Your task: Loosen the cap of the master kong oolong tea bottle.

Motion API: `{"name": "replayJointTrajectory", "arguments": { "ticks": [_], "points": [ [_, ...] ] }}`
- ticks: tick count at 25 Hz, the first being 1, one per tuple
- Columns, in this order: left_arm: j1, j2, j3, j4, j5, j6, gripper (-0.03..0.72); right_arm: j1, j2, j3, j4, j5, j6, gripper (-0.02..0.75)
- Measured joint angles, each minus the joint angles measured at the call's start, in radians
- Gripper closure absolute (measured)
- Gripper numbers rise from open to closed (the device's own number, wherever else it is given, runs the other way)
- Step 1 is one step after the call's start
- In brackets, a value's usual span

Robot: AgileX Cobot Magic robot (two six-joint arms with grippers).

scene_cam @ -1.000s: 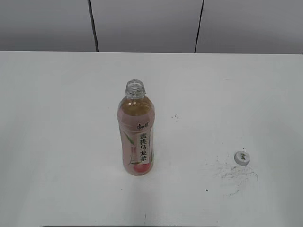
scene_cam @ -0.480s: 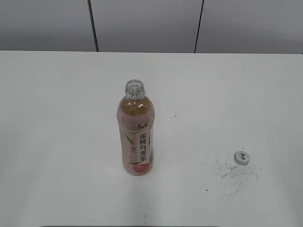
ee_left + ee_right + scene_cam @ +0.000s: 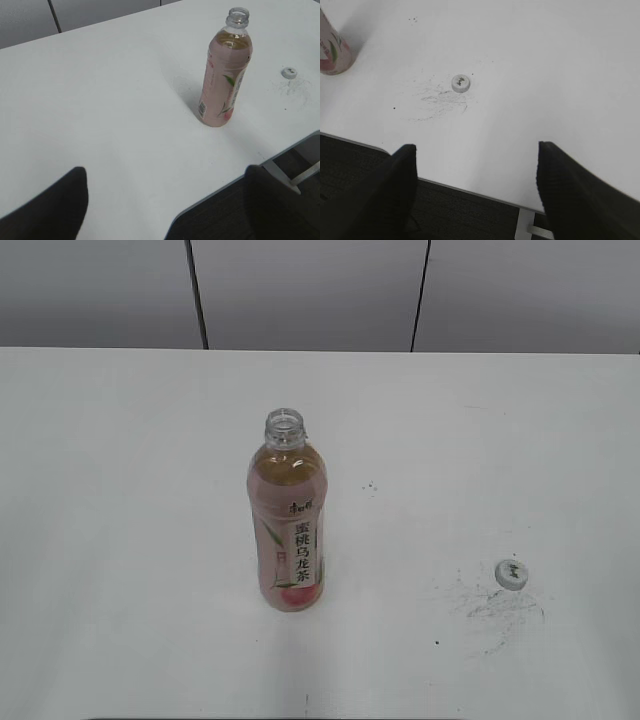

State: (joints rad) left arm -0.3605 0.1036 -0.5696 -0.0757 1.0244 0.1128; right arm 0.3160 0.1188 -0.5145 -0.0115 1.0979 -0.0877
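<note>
— Where do you find the master kong oolong tea bottle (image 3: 287, 515)?
— Upright, mid-table (image 3: 120, 490).
— And the cap (image 3: 511, 574)?
— On the table, well apart to your right, slightly farther from the front edge.

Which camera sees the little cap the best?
The right wrist view: the cap lies near the middle, its dark top mark clear. The exterior view shows it small at the right; the left wrist view shows it about as small.

We see the master kong oolong tea bottle (image 3: 287, 520) in clear, glossy plastic, wrapped in a smooth printed film label. The cap (image 3: 511, 574) is matt light-grey plastic. The worktop (image 3: 120, 490) is a smooth, matt white surface, scuffed with dark scratch marks (image 3: 437, 102) beside the cap. Both claws' fingers (image 3: 395, 190) look matt black.
</note>
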Motion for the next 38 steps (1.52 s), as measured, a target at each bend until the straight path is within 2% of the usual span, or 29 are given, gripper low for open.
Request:
{"name": "replayJointTrajectory", "arguments": {
  "ticks": [5, 7, 13, 16, 38],
  "points": [
    [0.006, -0.008, 0.0, 0.0, 0.0, 0.0, 0.125, -0.002, -0.01, 0.0, 0.0, 0.0, 0.0, 0.182],
    [0.042, -0.023, 0.0, 0.0, -0.001, 0.0, 0.125, -0.032, -0.013, 0.0, 0.0, -0.001, 0.0, 0.182],
    [0.275, -0.107, 0.0, 0.0, 0.0, 0.0, 0.125, -0.228, -0.089, 0.001, 0.0, -0.001, 0.0, 0.182],
    [0.347, -0.11, 0.0, 0.0, -0.001, 0.0, 0.125, -0.268, -0.124, 0.001, 0.0, -0.001, 0.0, 0.182],
    [0.357, -0.111, 0.0, 0.0, -0.006, 0.0, 0.125, -0.273, -0.125, 0.001, 0.0, 0.0, 0.0, 0.182]
  ]
}}
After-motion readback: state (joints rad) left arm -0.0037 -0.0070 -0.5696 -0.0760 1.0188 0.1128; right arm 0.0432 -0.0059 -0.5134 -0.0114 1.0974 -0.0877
